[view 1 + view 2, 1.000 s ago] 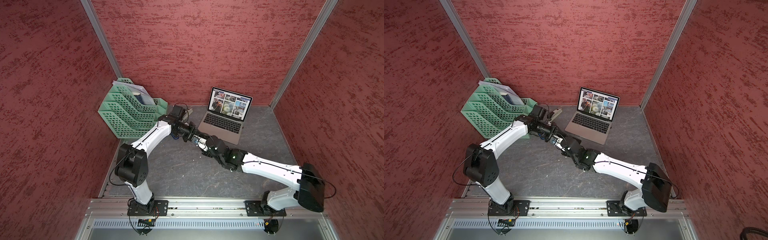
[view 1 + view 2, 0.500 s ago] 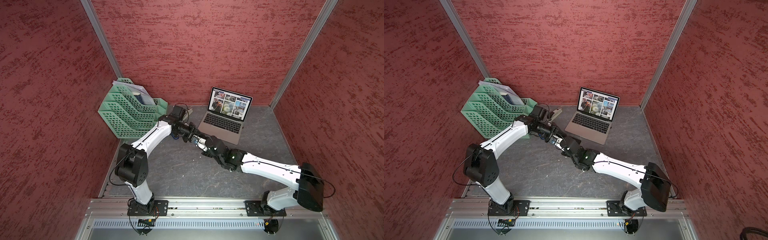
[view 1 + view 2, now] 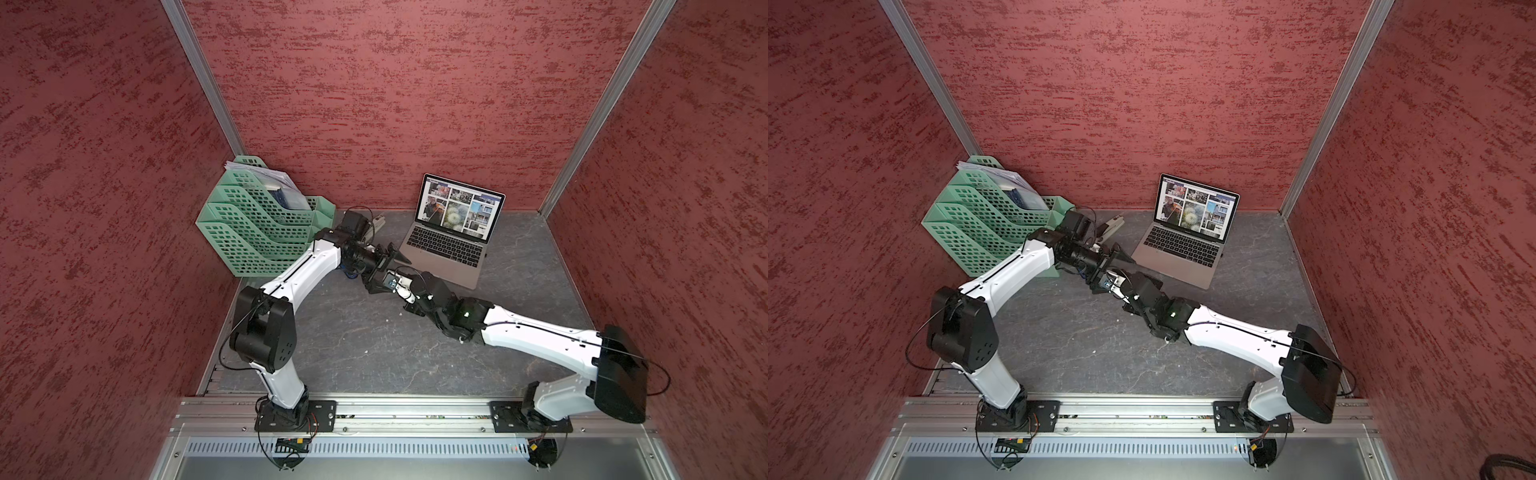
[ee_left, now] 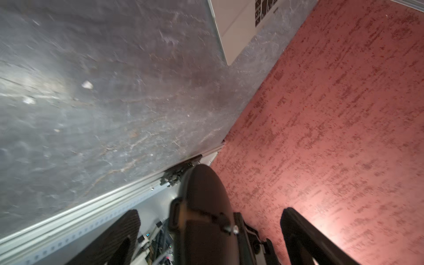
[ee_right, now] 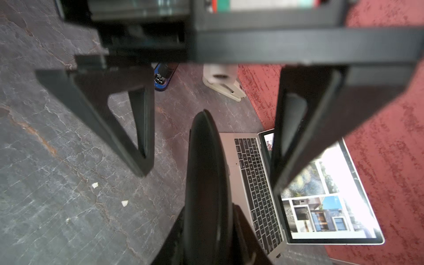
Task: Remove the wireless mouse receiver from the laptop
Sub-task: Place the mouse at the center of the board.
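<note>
- the left fingers have just sprung wide. a moment ago they were pinched narrow on the black oval mouse; now they stand apart on either side of it.
- the right fingers stay narrow, clamped on the mouse's near end. so the mouse has passed from left to right in the air over the middle of the bench.
- for the task itself, i'd say little is won yet. the receiver looks still plugged in: a tiny dark stub on the side of the laptop that faces the bench's right edge, close by the hinge. it is almost too small to be sure of.
- with the left fingers empty, one arm is free to go for it.
- the mouse is smooth, glossy black, and edge-on it shows as a thin lens shape.
- the laptop is matte silver with black keys and a bright screen of photos. it stands open by the back edge.
- the bench is dark grey and veined like slate, with a few pale flecks.
- green perforated plastic trays fill the back left corner.
</note>
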Controlling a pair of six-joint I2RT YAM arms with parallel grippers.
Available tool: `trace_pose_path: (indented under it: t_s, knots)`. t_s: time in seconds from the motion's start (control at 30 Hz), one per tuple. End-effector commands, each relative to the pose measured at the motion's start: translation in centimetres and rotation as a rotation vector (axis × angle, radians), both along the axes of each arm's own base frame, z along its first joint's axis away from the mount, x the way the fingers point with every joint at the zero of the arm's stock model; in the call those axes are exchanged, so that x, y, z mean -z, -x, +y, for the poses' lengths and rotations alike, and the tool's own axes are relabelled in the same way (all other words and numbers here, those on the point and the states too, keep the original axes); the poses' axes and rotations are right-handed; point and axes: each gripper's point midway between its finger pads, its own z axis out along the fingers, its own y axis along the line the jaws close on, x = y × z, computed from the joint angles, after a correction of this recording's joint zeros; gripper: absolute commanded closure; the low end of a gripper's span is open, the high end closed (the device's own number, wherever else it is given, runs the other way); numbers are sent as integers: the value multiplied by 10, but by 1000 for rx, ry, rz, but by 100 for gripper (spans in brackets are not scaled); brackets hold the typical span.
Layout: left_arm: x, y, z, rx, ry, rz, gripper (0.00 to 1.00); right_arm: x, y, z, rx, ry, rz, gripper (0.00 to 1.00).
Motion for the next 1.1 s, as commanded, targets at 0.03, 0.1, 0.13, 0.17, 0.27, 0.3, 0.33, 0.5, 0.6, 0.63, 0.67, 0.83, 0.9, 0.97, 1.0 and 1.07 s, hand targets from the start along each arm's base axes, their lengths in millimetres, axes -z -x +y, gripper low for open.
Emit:
trace_pose_path:
  t_s: [0.03, 0.1, 0.13, 0.17, 0.27, 0.3, 0.33, 0.5, 0.6, 0.63, 0.67, 0.83, 0.9, 0.97, 1.0, 1.07]
  knots:
    - [20, -25, 62, -50, -268, -162, 0, -2, 30, -7, 6, -118, 193, 88]
    - [19, -32, 86, -105, -361, -248, 0, 10, 51, -10, 1, -165, 337, 88]
    - [16, -35, 96, -135, -405, -303, 0, 16, 62, -11, 0, -192, 417, 87]
    - [11, -36, 103, -159, -440, -362, 0, 23, 74, -12, 4, -225, 507, 87]
    - [-13, -33, 118, -211, -544, -560, 0, 39, 104, -10, 5, -333, 774, 86]
    - [-24, -31, 121, -222, -573, -631, 0, 43, 113, -8, 2, -370, 863, 87]
    - [-36, -28, 123, -232, -602, -708, 0, 47, 118, -8, 16, -409, 947, 87]
    - [-86, -12, 129, -274, -668, -1032, 0, 67, 127, -10, 93, -546, 1296, 86]
    - [-101, -5, 128, -277, -628, -1176, 0, 84, 122, -6, 139, -607, 1479, 86]
    - [-106, -3, 128, -289, -611, -1207, 0, 94, 119, -4, 168, -618, 1530, 86]
    - [-108, -1, 129, -302, -600, -1223, 0, 98, 118, 0, 173, -623, 1562, 86]
    - [-108, 3, 126, -264, -584, -1212, 0, 109, 114, 2, 191, -608, 1572, 86]
    - [-104, 4, 120, -222, -573, -1197, 0, 112, 114, -1, 203, -594, 1560, 86]
    - [-99, 4, 114, -196, -553, -1186, 0, 117, 116, -5, 221, -577, 1550, 86]
    - [-96, 3, 111, -186, -542, -1181, 0, 120, 117, -8, 232, -568, 1546, 86]
    - [-92, 3, 108, -177, -533, -1169, 0, 128, 119, -13, 261, -553, 1542, 86]
